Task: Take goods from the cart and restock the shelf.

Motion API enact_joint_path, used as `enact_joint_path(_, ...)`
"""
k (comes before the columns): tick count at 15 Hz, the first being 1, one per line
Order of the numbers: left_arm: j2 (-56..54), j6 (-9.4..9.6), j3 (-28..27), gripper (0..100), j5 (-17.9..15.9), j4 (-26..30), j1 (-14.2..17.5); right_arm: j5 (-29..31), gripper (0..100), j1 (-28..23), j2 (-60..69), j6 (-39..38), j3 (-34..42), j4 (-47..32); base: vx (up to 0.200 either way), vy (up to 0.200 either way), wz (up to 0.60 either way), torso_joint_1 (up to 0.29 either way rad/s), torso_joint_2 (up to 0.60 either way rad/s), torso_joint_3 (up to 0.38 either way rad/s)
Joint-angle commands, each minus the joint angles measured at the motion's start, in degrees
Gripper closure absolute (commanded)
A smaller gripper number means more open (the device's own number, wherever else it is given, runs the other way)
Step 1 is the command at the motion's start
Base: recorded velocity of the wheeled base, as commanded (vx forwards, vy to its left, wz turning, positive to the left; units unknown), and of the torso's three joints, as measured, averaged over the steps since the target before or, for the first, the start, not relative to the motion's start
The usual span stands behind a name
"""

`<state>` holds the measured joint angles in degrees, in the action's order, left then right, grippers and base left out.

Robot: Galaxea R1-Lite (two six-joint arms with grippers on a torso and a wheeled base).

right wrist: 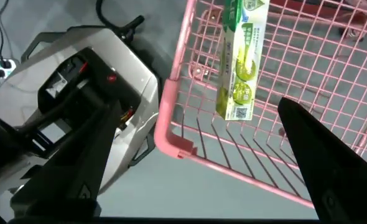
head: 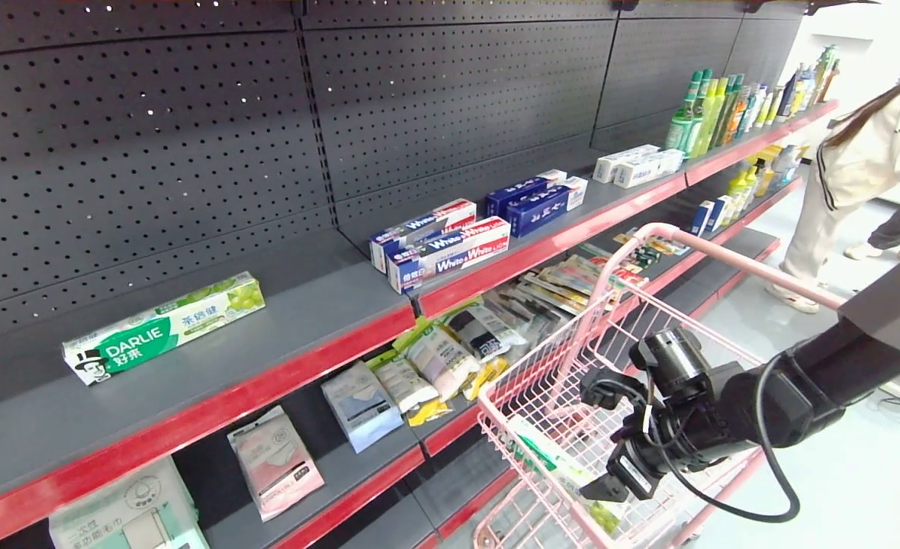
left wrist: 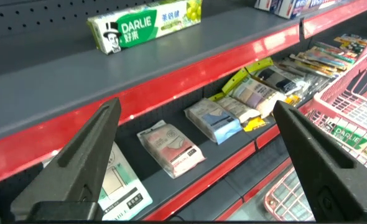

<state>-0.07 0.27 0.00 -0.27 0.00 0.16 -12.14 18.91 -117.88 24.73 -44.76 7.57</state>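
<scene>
A green toothpaste box (head: pixel 162 328) lies on the grey upper shelf (head: pixel 320 305) at the left; the left wrist view shows that box (left wrist: pixel 144 25) too. The pink wire cart (head: pixel 633 305) stands at the lower right, in front of the shelf. Inside it lies another green toothpaste box (head: pixel 564 467), seen from above as a long green and white box (right wrist: pixel 239 62) on the cart's mesh. My right gripper (head: pixel 601 488) hangs open just above the cart's near end (right wrist: pixel 171 124), beside that box and empty. My left gripper (left wrist: pixel 196 162) is open and empty, facing the shelves.
Red-and-white toothpaste boxes (head: pixel 442 244), blue boxes (head: pixel 538 202) and green bottles (head: pixel 698 110) fill the upper shelf to the right. Packets (head: pixel 358 400) lie on the lower shelf. A person (head: pixel 846 175) stands in the aisle beyond the cart.
</scene>
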Motion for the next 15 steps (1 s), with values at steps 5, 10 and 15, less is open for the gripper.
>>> enact_joint_path(5,0.1,0.00,0.0,0,0.0,0.0,0.0,-1.1,0,-6.8,-1.4,4.8,-1.9,0.0,0.000,0.000,0.00,-0.162,0.36,0.198)
enact_joint_path(10,0.1,0.00,0.0,0,0.0,0.0,0.0,-5.3,0,-10.8,-2.0,11.1,-2.2,-0.1,0.000,0.000,0.00,-0.166,0.39,0.216)
enact_joint_path(15,0.1,0.00,0.0,0,0.0,0.0,0.0,-6.8,0,-10.9,-2.9,13.1,-3.2,-0.1,0.000,0.000,0.00,-0.215,0.50,0.284)
